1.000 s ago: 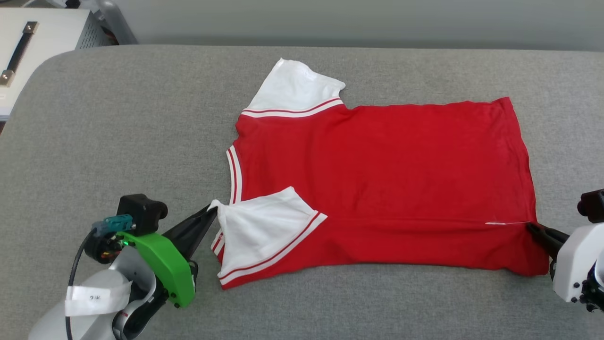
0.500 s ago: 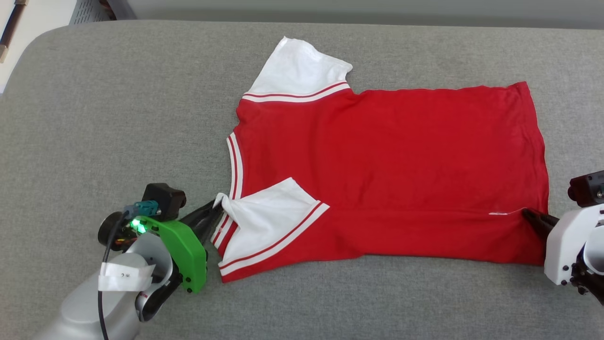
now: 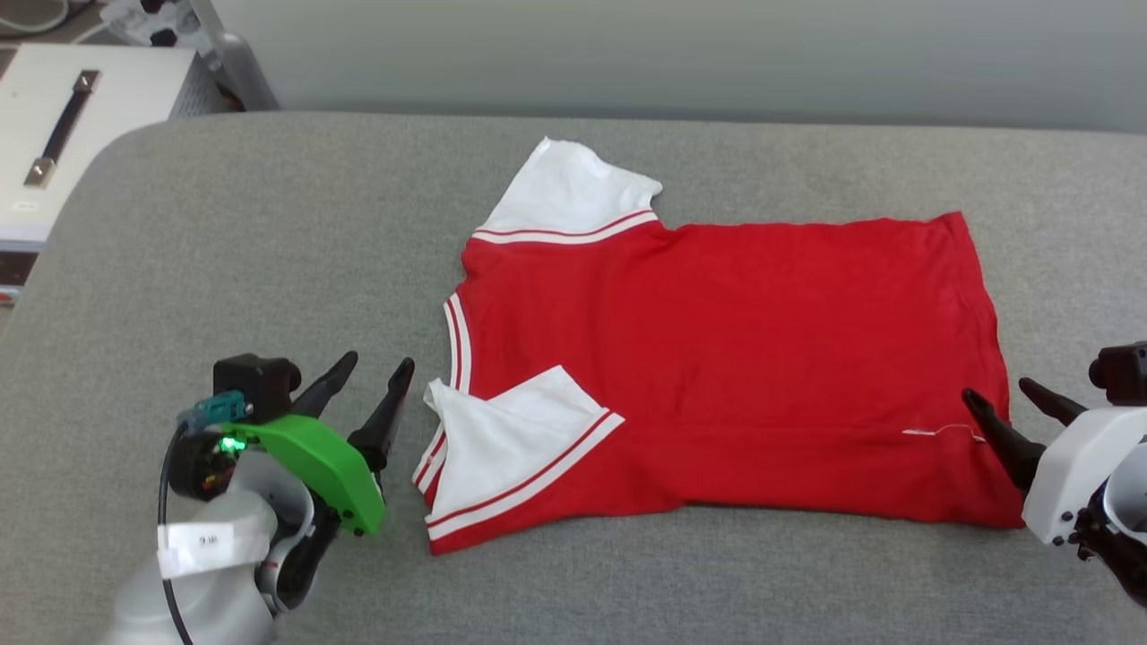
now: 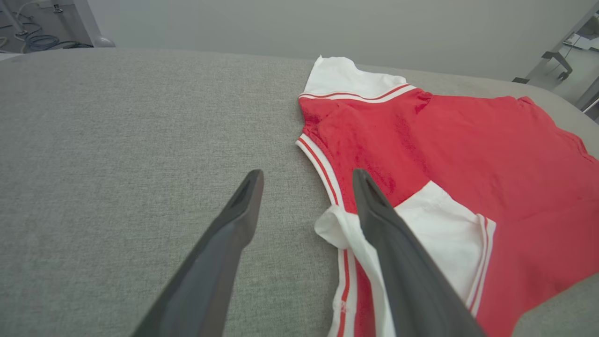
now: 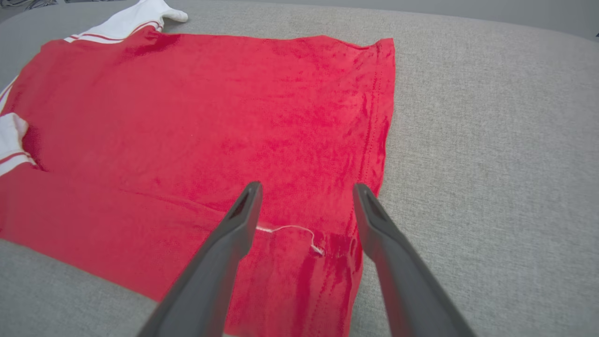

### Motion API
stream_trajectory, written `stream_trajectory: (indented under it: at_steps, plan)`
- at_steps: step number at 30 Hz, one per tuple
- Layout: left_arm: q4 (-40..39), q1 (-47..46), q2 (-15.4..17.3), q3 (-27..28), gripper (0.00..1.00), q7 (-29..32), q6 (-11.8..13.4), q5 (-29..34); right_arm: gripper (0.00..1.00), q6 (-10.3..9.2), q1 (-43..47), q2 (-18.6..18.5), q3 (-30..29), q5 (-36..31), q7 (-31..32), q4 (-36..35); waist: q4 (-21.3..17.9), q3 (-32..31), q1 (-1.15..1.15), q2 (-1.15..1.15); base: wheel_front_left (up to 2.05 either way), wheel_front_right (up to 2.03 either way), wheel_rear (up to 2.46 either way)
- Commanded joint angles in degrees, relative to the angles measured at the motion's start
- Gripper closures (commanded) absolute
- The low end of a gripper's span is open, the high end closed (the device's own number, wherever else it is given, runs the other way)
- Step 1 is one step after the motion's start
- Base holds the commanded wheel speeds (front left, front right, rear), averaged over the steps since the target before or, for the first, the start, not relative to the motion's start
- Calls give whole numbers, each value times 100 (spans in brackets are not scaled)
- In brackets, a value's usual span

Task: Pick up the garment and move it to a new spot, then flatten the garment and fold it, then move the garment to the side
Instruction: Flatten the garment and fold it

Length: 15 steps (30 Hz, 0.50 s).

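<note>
The garment (image 3: 735, 358), a red T-shirt with white striped-trim sleeves, lies flat on the grey padded surface (image 3: 269, 233), collar to the left and hem to the right. Its near edge is folded up over the body, with the near sleeve (image 3: 511, 439) lying on the red cloth. My left gripper (image 3: 375, 365) stands open just left of that sleeve's corner, holding nothing. The right gripper (image 3: 1002, 392) is open at the hem's near corner, over a loose white thread (image 5: 290, 231). In the left wrist view the garment (image 4: 468, 154) lies right of my fingers (image 4: 234, 220).
A white cabinet with a dark handle (image 3: 63, 116) stands beyond the surface's far left corner. Bare grey padding spreads to the left of the garment and along the near edge.
Both grippers have opened and let go of the garment: the left released the sleeve corner, the right released the hem corner. The fold lies still. The head camera has shifted.
</note>
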Motion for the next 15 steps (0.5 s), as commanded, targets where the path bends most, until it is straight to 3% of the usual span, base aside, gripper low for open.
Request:
stream_trajectory:
  at_steps: [1, 10, 15]
  plan:
    - [-110, 194, -65, 116, 0, -53, 97, -107, 0, -10, 131, 76, -72, -35, -48, -50, -27, -271, 0, 0, 0, 0, 0]
    - [-1340, 1272, -89, 594, 0, -49, 920, -321, 0, -10, 890, 579, -915, -606, 495, -713, -115, -488, 0, 0, 0, 0, 0]
    - [-1996, 1678, 215, 292, 0, 681, 1502, -250, 0, -10, 1416, 1125, -1644, -1127, 1316, -1399, -193, -423, 0, 0, 0, 0, 0]
